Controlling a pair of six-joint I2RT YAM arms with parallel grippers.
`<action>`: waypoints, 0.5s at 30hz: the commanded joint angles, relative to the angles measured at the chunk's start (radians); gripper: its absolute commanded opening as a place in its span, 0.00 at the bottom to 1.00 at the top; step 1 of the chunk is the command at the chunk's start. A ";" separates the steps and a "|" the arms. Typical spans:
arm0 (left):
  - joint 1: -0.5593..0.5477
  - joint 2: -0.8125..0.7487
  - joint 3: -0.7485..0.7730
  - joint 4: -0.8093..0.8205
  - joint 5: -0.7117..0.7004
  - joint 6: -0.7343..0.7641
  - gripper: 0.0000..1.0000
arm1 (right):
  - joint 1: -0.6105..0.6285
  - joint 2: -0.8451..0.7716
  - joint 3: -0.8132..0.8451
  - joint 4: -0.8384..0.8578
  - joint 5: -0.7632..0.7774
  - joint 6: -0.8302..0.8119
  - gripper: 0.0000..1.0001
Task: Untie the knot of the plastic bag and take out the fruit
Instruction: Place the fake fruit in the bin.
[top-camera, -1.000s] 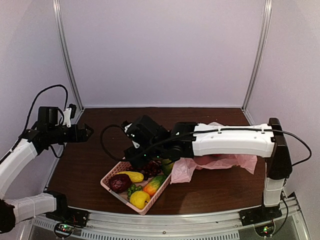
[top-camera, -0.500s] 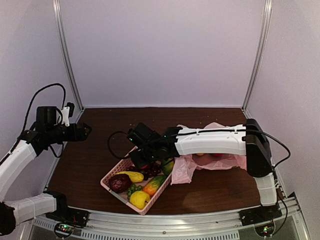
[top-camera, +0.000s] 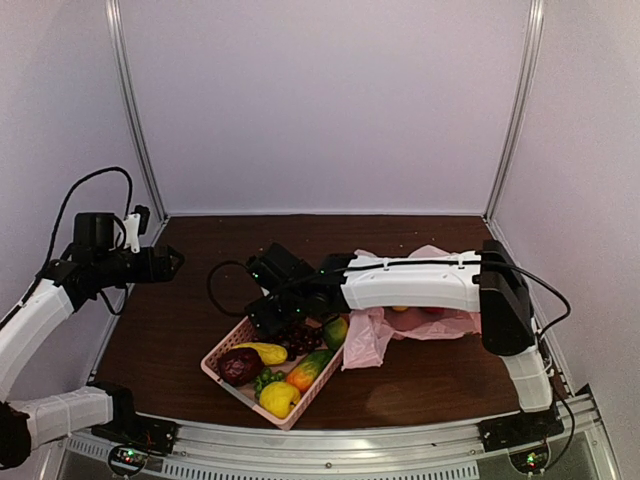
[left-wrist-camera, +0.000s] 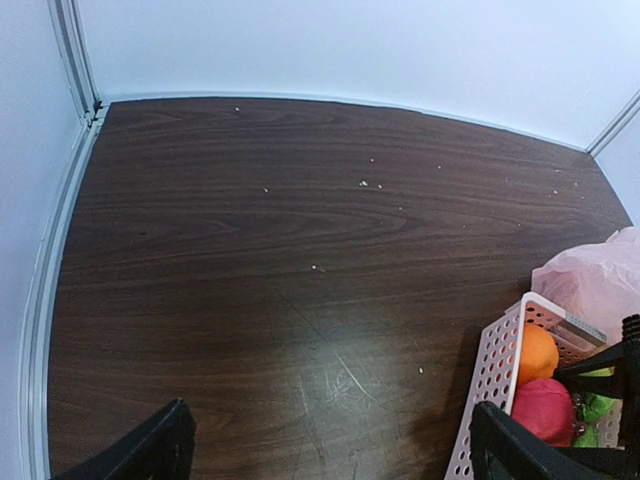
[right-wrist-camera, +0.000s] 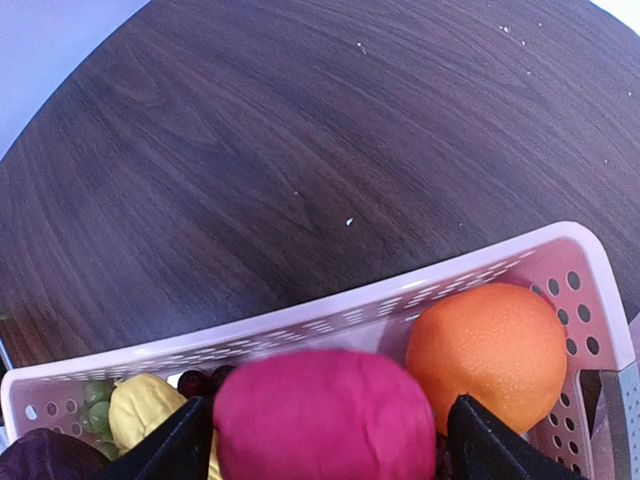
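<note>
My right gripper (top-camera: 268, 312) hangs over the far end of the pink basket (top-camera: 222, 352). Its jaws stand open around a red fruit (right-wrist-camera: 320, 420), with a gap showing on the right side. The fruit (left-wrist-camera: 545, 410) sits low in the basket beside an orange (right-wrist-camera: 490, 340). The pink plastic bag (top-camera: 430, 325) lies crumpled under the right arm, with reddish fruit (top-camera: 432, 312) showing in it. The knot cannot be made out. My left gripper (top-camera: 175, 262) is open over bare table (left-wrist-camera: 330, 420) at the far left, holding nothing.
The basket also holds a dark maroon fruit (top-camera: 240, 365), a yellow lemon (top-camera: 279, 398), dark grapes (top-camera: 300, 340) and a green fruit (top-camera: 335, 330). Its rim (right-wrist-camera: 400, 295) runs across the right wrist view. Enclosure walls and metal posts ring the dark wooden table (top-camera: 200, 300).
The right arm folded and shifted its gripper slightly over the basket's far end. Its jaws have spread wider around the red fruit. The left arm barely moved.
</note>
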 joint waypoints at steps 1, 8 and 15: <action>0.008 0.009 -0.013 0.035 -0.002 0.018 0.97 | -0.006 0.009 0.036 0.006 -0.015 -0.027 0.85; 0.008 0.017 -0.013 0.036 0.018 0.023 0.97 | -0.005 -0.015 0.035 0.016 -0.019 -0.029 0.87; 0.008 0.001 -0.030 0.059 0.097 0.025 0.94 | -0.002 -0.124 0.020 0.031 -0.024 -0.051 0.88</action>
